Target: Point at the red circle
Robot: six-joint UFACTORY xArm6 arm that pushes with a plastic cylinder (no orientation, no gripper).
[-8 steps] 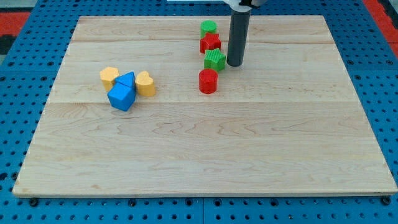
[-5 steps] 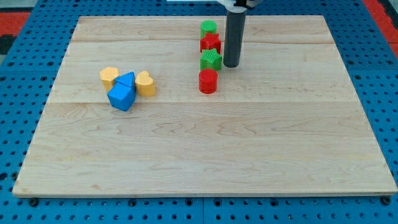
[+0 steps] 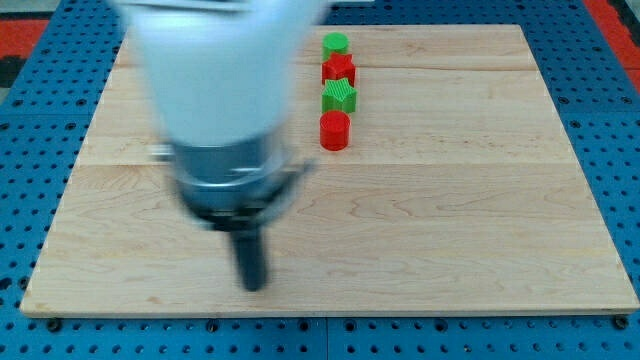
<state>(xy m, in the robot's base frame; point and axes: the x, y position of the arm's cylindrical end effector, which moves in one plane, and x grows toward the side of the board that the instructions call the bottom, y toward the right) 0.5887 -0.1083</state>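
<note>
The red circle (image 3: 334, 130) stands on the wooden board, lowest in a short column at the view's top centre. Above it are a green star (image 3: 341, 97), a red star (image 3: 339, 69) and a green circle (image 3: 335, 44). My arm is blurred and fills the view's left and centre. My tip (image 3: 252, 284) is near the board's bottom edge, far below and to the left of the red circle, touching no block. The arm hides the board's left middle part.
The wooden board (image 3: 480, 220) lies on a blue pegboard table (image 3: 620, 150). A red patch (image 3: 20, 30) shows at the view's top left corner.
My arm has swept from beside the green star at the top centre down to the bottom left. It now covers the yellow and blue blocks. In the column of four blocks, only the green star has moved, slightly to the left.
</note>
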